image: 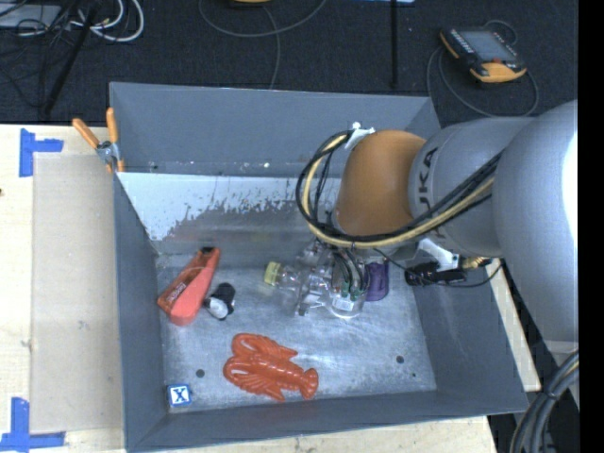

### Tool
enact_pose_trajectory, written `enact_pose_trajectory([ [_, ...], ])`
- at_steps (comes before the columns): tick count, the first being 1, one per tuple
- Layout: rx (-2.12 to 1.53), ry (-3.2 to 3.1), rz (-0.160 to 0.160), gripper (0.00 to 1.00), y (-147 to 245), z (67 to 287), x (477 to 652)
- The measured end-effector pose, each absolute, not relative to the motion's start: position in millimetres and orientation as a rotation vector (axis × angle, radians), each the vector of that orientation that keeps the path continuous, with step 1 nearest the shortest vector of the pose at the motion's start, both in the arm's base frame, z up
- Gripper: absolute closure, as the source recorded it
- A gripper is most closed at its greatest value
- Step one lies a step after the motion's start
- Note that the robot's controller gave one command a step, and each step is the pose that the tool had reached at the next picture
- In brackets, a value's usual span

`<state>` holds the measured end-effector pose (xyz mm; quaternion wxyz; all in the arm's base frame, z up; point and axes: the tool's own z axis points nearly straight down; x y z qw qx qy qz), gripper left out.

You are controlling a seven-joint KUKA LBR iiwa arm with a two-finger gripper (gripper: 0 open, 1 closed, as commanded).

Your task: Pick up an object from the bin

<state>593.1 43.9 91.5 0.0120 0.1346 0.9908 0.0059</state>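
My gripper point(323, 281) hangs low over the middle of the bin, below the orange wrist cover. Right under it lies a clear plastic thing with a pale yellow cap point(275, 274), its cap pointing left; the gripper's metal parts overlap its body. A purple thing point(377, 279) stands just right of the gripper, partly hidden by the arm. A small clear round thing point(347, 304) rests against the gripper's lower right side.
A red-orange hand tool point(190, 286) lies at the bin's left with a small black-and-white round thing point(221, 302) beside it. An orange toy lobster point(270, 367) lies near the front wall. The arm covers the bin's right side.
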Motion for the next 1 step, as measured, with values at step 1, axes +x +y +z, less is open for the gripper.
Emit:
enact_pose_trajectory([
  [1, 0.454, 3.109, 0.0, 1.0, 36.9, 200.9, 589.5],
])
